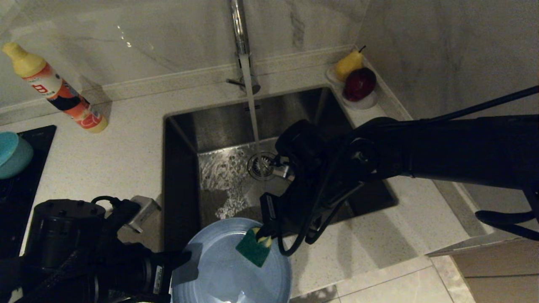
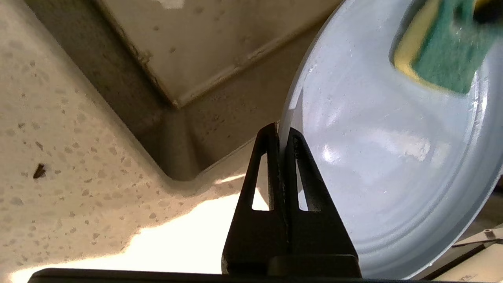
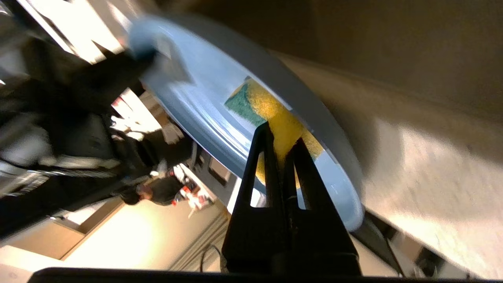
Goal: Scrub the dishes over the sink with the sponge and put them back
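Left claw (image 2: 279,137) clamps the plate (image 1: 219,269) rim at nine o'clock; right claw (image 3: 281,139) pinches the sponge (image 1: 254,247) against its face, above the sink (image 1: 290,109).

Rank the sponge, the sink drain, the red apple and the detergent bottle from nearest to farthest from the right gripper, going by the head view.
From the right gripper:
1. Sponge, pinched in it, against the plate.
2. Sink drain, beyond it, under the running water.
3. Red apple, back right corner.
4. Detergent bottle, far back left.
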